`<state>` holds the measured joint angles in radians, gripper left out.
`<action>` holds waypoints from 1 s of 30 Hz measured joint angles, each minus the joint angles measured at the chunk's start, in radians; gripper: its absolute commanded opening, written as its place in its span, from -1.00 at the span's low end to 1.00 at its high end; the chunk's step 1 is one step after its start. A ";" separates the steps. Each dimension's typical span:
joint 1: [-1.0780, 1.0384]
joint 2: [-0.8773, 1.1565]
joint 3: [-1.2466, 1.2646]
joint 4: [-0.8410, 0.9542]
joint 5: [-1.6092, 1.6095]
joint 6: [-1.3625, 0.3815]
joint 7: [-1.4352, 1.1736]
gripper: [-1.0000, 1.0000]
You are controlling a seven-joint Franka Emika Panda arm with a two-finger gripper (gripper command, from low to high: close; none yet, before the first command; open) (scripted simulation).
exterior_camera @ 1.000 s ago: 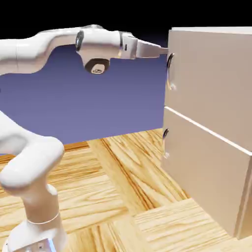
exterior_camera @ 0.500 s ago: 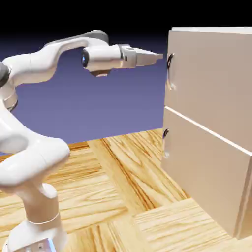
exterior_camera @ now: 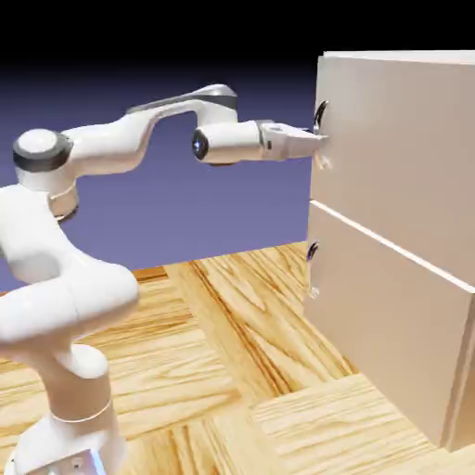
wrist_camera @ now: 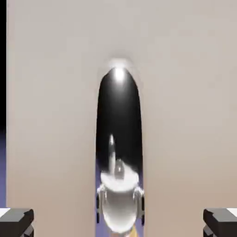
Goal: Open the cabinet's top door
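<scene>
A simulated scene, no real room — rendered wood-patterned floor (exterior_camera: 223, 371), plain blue-violet backdrop (exterior_camera: 186, 223) fading to black.

The wooden surface (exterior_camera: 213, 380) (pale, boldly grained) carries the beige cabinet (exterior_camera: 399, 176) and the robot's white base (exterior_camera: 79, 431).

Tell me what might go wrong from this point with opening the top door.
The gripper stands open around the handle, a gap on each side, so pulling before it closes could leave the top door shut. The handle looks smooth and curved; the fingers might slide along it.
</scene>
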<state>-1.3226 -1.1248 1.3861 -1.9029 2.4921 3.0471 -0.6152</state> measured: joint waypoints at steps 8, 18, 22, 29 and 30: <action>0.251 -0.043 -0.163 -0.290 0.039 -0.212 -0.081 -1.00; 0.593 -0.097 -0.417 -0.652 -0.050 -0.468 -0.153 -1.00; 0.731 -0.142 -0.555 -0.795 -0.148 -0.574 -0.161 -1.00; 0.888 -0.247 -0.809 -0.981 -0.373 -0.739 -0.145 -1.00; 0.901 -0.262 -0.845 -1.000 -0.409 -0.761 -0.142 -1.00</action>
<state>-0.4213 -1.3872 0.5412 -2.9033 2.0834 2.2861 -0.7569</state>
